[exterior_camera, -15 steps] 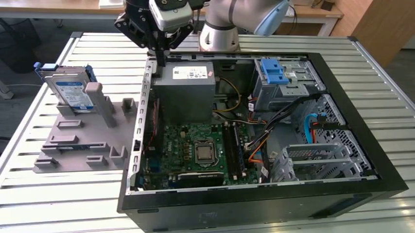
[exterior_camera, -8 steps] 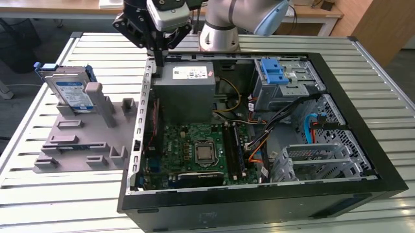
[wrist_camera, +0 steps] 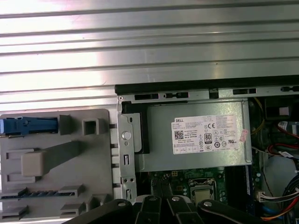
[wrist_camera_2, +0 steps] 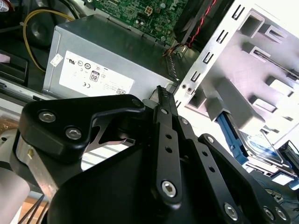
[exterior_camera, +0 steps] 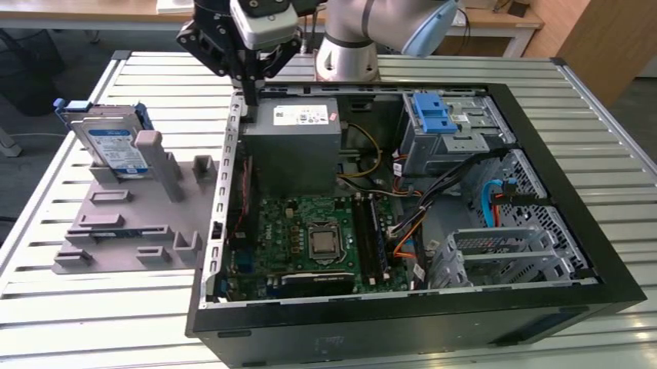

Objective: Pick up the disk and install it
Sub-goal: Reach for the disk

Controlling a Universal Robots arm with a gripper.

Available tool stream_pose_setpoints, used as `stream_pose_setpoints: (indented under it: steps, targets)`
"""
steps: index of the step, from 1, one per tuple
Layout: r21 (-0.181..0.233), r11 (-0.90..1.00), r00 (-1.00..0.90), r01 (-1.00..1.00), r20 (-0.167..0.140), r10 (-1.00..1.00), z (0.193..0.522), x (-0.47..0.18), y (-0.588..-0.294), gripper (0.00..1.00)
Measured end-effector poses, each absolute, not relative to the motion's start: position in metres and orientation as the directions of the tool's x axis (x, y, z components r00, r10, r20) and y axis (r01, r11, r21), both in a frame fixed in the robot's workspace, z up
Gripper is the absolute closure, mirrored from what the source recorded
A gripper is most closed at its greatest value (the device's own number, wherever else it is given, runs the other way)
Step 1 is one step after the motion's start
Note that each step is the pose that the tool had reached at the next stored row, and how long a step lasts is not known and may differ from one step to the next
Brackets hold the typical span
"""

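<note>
Barely begun: disk not yet picked up, nothing installed.
Disk [exterior_camera: 111, 146] stands upright in the grey fixture [exterior_camera: 123, 223] on the worktop [exterior_camera: 61, 307], at the exterior view's left. The end effector [exterior_camera: 249, 91], pressed together and empty, hangs over the open computer case [exterior_camera: 411, 327] edge by the power supply [exterior_camera: 292, 146], well apart from the disk.

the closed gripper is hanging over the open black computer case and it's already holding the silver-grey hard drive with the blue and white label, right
Not quite. The gripper does hang over the open black computer case, but it holds nothing. The exterior view shows the silver-grey hard drive with the blue-and-white label standing upright in the grey plastic fixture on the exterior view's left.
</note>
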State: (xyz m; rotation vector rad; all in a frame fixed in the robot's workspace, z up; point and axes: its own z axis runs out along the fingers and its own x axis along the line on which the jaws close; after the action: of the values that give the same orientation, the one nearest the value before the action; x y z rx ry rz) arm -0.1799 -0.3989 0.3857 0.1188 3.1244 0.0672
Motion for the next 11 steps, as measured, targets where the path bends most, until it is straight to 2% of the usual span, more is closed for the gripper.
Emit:
stream_pose_setpoints:
  steps: [11]
  targets:
    - [0.043, 0.996, -0.997, 0.076, -0.012, 0.076, 0.3852, -0.1827, -0.3989, 0.89]
